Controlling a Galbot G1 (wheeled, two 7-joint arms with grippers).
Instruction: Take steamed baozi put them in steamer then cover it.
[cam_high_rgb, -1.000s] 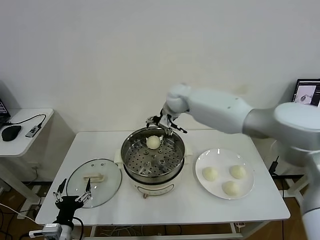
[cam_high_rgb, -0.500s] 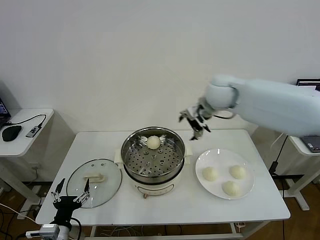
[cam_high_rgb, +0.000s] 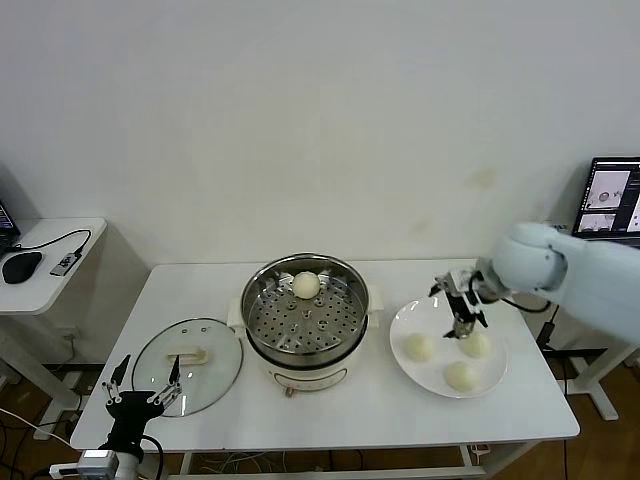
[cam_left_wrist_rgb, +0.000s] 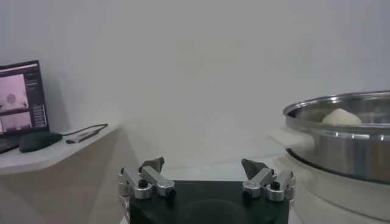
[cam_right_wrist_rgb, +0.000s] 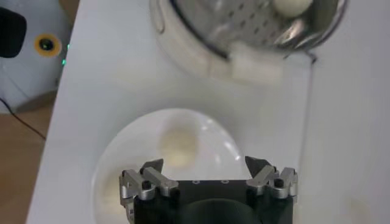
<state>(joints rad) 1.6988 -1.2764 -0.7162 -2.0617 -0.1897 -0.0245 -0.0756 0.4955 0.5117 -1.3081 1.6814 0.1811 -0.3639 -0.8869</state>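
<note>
White tabletop (cam_high_rgb: 330, 400) carries three things in a row: glass cover (cam_high_rgb: 188, 364) lying flat near the front-left corner, steamer (cam_high_rgb: 306, 318) on its white base at centre, white plate (cam_high_rgb: 448, 347) toward the right edge. Cover sits just beside the steamer base, the plate just beside it on the other side.

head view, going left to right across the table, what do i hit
left gripper at the near left edge → glass cover lying flat → steamer holding one baozi → white plate with three baozi, the open right gripper hovering over it
</note>
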